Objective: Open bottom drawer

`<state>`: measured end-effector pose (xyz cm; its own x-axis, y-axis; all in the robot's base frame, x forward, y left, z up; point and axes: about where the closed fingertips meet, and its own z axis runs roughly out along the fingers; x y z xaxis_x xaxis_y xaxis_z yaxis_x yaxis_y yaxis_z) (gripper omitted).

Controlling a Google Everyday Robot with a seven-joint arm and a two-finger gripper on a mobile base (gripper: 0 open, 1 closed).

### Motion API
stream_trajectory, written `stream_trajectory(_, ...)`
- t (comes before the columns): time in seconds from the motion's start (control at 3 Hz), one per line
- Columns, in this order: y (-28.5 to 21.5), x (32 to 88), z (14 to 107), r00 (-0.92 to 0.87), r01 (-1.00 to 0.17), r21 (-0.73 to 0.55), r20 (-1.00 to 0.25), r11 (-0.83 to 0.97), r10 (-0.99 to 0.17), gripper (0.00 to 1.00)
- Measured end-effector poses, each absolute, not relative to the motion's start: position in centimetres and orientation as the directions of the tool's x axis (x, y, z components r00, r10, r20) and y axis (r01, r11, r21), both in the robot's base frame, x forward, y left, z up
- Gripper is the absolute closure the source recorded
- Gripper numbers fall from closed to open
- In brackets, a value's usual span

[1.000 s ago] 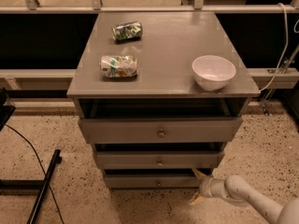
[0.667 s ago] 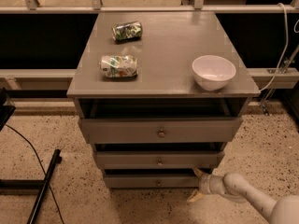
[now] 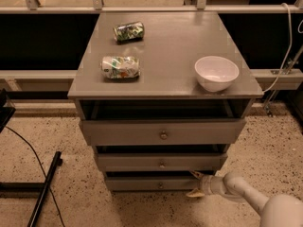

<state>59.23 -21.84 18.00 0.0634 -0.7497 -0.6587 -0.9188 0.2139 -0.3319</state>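
The bottom drawer (image 3: 137, 183) is seen lowest in the grey cabinet (image 3: 175, 46), under two bigger drawer fronts. A small round knob (image 3: 160, 185) is fixed at its centre. At 3 o'clock from this knob, the gripper (image 3: 193, 184) is placed at the right end of the drawer front, with its fingers spread apart. On the cabinet top, a white bowl (image 3: 216, 72) is set at 4 o'clock. A green can (image 3: 129, 31) and a pale can (image 3: 120, 66) are laid towards 10 o'clock.

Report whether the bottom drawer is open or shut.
Shut, or nearly: the bottom drawer shows no inside, its front tucked beneath the middle drawer. The gripper, jaws spread, is at its right end.
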Motion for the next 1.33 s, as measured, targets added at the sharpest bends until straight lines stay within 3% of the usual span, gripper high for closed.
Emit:
stream_trajectory(0.67, -19.5, 58.2, 18.8, 0.113, -0.924, -0.346, -0.654, 0.162, -0.748, 0.26)
stream_trajectory(1.33, -15.2, 54.2, 20.8, 0.207, -0.929, -0.363, -0.679, 0.077, -0.704, 0.19)
